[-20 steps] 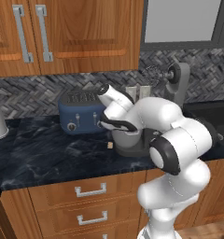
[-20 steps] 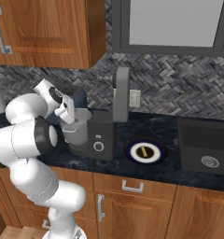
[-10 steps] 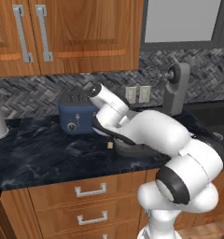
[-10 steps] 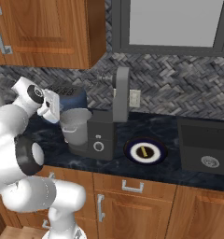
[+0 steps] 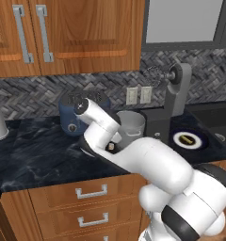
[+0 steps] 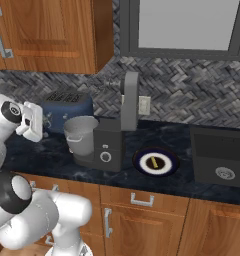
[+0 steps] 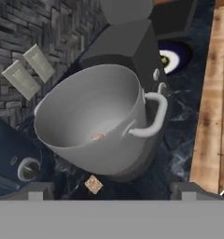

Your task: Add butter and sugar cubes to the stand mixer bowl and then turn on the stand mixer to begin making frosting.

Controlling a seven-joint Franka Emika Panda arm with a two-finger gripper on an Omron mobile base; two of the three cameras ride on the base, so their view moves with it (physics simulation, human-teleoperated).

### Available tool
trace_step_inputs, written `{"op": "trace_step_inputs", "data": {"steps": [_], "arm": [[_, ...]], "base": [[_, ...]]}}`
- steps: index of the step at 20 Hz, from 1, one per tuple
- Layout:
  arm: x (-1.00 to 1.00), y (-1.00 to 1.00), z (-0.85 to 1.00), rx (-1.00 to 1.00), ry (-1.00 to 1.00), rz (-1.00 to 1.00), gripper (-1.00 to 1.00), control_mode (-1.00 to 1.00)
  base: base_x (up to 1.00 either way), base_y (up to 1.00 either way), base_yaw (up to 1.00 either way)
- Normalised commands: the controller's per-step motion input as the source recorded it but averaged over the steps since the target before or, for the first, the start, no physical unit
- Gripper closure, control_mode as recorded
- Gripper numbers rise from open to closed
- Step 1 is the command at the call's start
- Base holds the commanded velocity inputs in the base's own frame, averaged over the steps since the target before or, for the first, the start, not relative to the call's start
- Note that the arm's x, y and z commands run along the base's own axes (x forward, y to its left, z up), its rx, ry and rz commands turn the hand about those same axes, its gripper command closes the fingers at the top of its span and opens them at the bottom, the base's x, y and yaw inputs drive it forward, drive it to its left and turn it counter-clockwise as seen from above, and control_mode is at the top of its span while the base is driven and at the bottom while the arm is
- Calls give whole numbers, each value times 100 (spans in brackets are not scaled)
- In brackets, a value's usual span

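Observation:
The stand mixer bowl (image 7: 86,121), pale grey with a side handle, sits on the dark stand mixer (image 6: 112,142), whose head is tilted up. One tan sugar cube (image 7: 98,137) lies inside the bowl. A second sugar cube (image 7: 93,184) rests on the counter beside the bowl, also seen as a sugar cube (image 5: 111,146) under my arm. The butter (image 6: 153,162), a small yellowish stick, lies on a dark plate (image 6: 167,167) right of the mixer. My gripper (image 7: 113,190) hangs open and empty, left of the bowl (image 6: 81,132) and above it, in front of the toaster.
A navy toaster (image 6: 67,106) stands against the backsplash behind my hand (image 6: 33,122). Two wall outlets (image 7: 30,70) sit behind the bowl. A dark sink (image 6: 219,157) lies at the far right. The dark counter edge (image 7: 209,112) runs close to the mixer.
My hand has drawn back from over the bowl to the left, toward the toaster. The jaws have stayed open.

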Motion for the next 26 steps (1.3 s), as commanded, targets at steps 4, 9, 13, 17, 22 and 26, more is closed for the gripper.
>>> {"op": "trace_step_inputs", "data": {"steps": [4,9,13,17,22,26], "arm": [[0,51,-16,-1,0,0,-100,-100],[6,28,-43,-7,0,-1,-100,-100],[16,0,-45,-9,0,-3,-100,-100],[24,0,-35,-5,0,-3,-100,-100],[23,-1,-23,-2,0,-4,-100,-100],[9,-18,-14,-2,0,-4,-100,-100]], "base": [[0,0,0],[0,0,0],[0,0,0],[0,0,0],[0,0,0],[0,0,0]]}}
